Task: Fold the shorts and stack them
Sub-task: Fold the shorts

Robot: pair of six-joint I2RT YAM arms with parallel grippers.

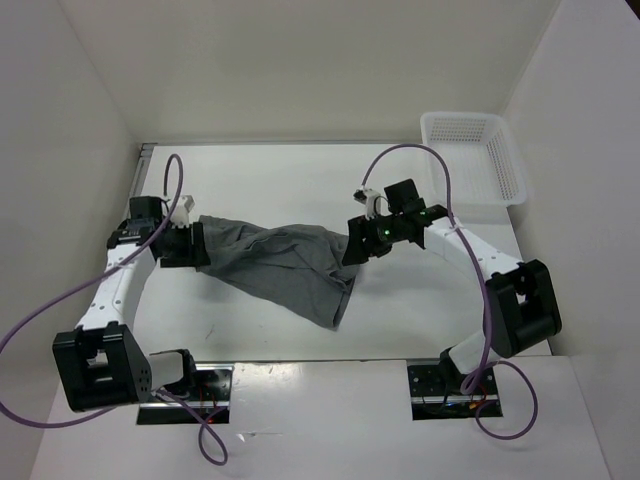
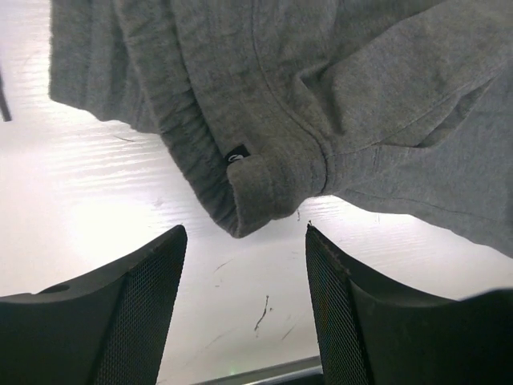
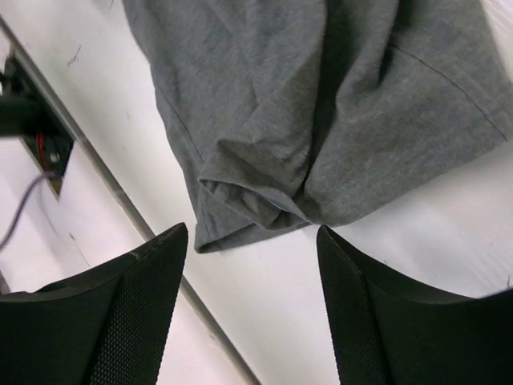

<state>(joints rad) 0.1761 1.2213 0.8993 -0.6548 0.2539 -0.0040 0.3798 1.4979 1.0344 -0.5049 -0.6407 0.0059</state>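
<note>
The grey shorts [image 1: 275,262] lie rumpled across the middle of the white table, stretched between the two arms. Their waistband corner with a small black tag [image 2: 237,154] rests just beyond my left gripper [image 2: 244,241], which is open with only bare table between its fingers. In the top view the left gripper [image 1: 195,245] sits at the shorts' left end. A folded leg hem [image 3: 256,204] lies just beyond my right gripper [image 3: 252,241], which is also open and holds nothing. From above, the right gripper [image 1: 362,240] hovers at the shorts' right end.
A white mesh basket [image 1: 472,155] stands at the back right of the table [image 1: 280,180]. White walls enclose the table on the left, back and right. Purple cables loop from both arms. A metal strip [image 3: 96,168] borders the near edge.
</note>
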